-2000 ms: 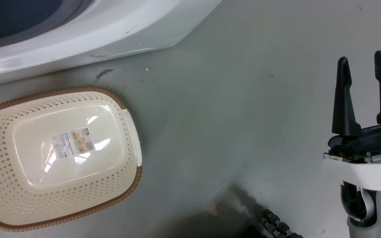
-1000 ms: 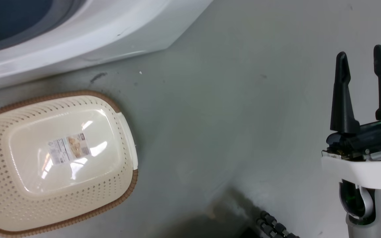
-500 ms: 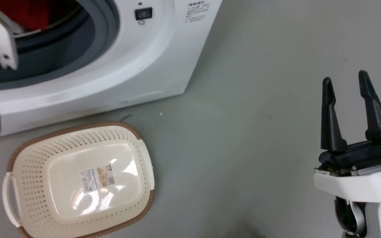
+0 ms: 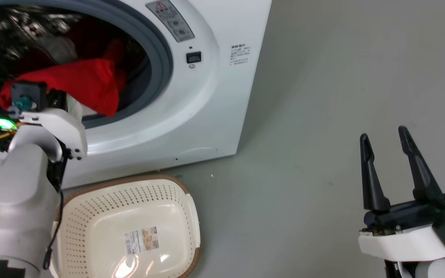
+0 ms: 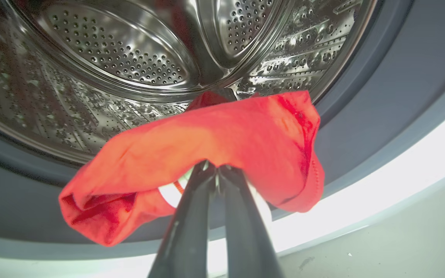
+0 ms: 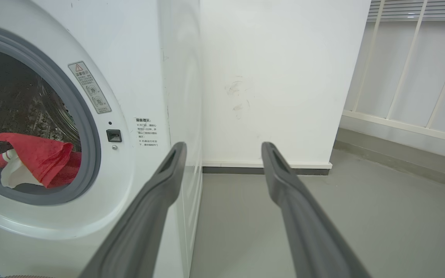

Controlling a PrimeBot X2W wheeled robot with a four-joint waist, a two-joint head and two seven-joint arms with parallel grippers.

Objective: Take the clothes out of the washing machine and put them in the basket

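Red garment (image 5: pixel 226 135), one; cream basket (image 4: pixel 91 210), one

A grey floor (image 4: pixel 323 96) took up the head view from twelve round to five o'clock, with a white speck (image 4: pixel 211 175) near six and a faint dark mark (image 4: pixel 328 183) toward four. In the right wrist view a white wall (image 6: pixel 269 58) stood at twelve o'clock, with smudges (image 6: pixel 238 96) near its middle and a dark skirting strip (image 6: pixel 265 170) along its foot. At two o'clock ran pale upright bars (image 6: pixel 411 77), topped by what may have been a slatted vent (image 6: pixel 419 9).
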